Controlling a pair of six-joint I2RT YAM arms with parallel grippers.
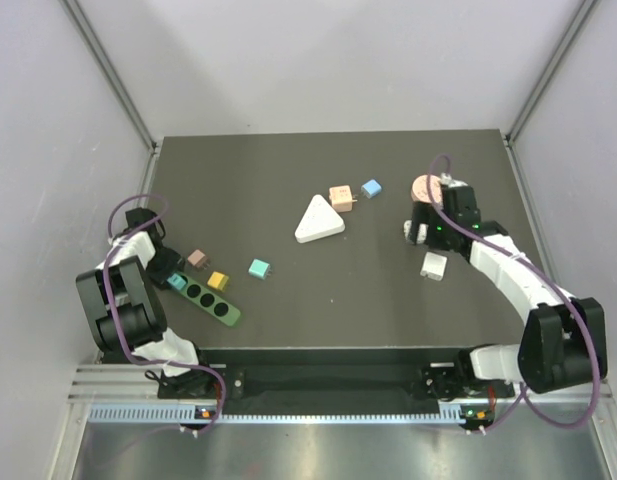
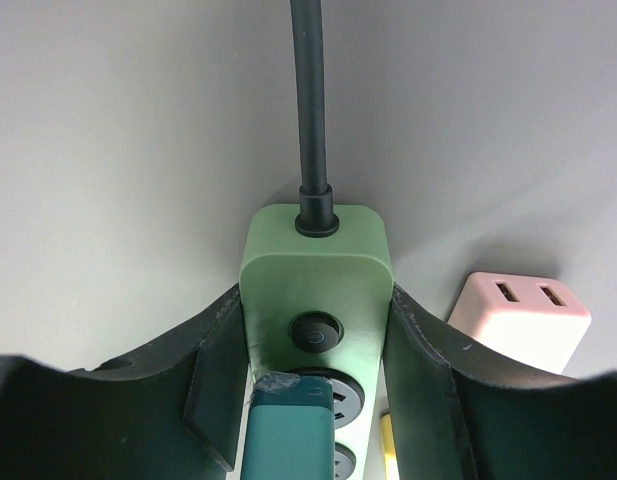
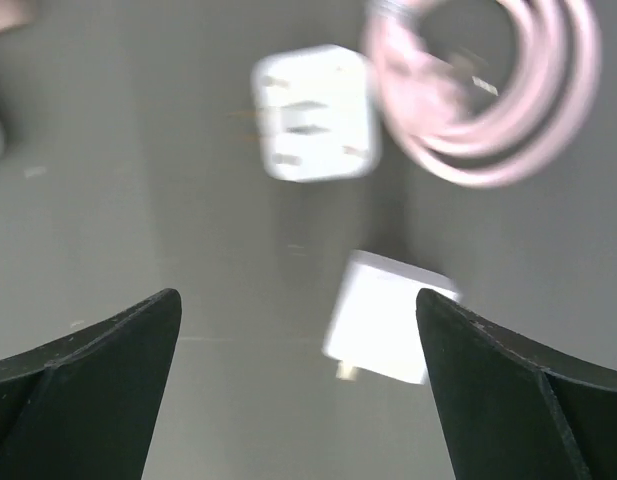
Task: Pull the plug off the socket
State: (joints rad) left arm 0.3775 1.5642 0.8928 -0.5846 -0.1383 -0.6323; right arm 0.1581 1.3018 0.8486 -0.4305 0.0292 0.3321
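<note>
A green power strip (image 1: 210,300) lies at the front left of the table, with a teal plug (image 1: 176,283) in its first socket. In the left wrist view the strip's switch end (image 2: 313,265) sits between my fingers, which press on both its sides. The teal plug (image 2: 288,430) stands in the socket just behind the switch. My left gripper (image 1: 166,268) (image 2: 314,300) is shut on the strip. My right gripper (image 1: 420,232) (image 3: 298,300) is open and empty over the right side of the table, far from the strip.
A pink plug (image 1: 197,258) (image 2: 518,320), a yellow plug (image 1: 218,280) and a teal plug (image 1: 258,268) lie beside the strip. A white triangular block (image 1: 318,220) is mid-table. White plugs (image 3: 388,318) (image 3: 313,112) and a pink cable coil (image 3: 488,100) lie under the right gripper.
</note>
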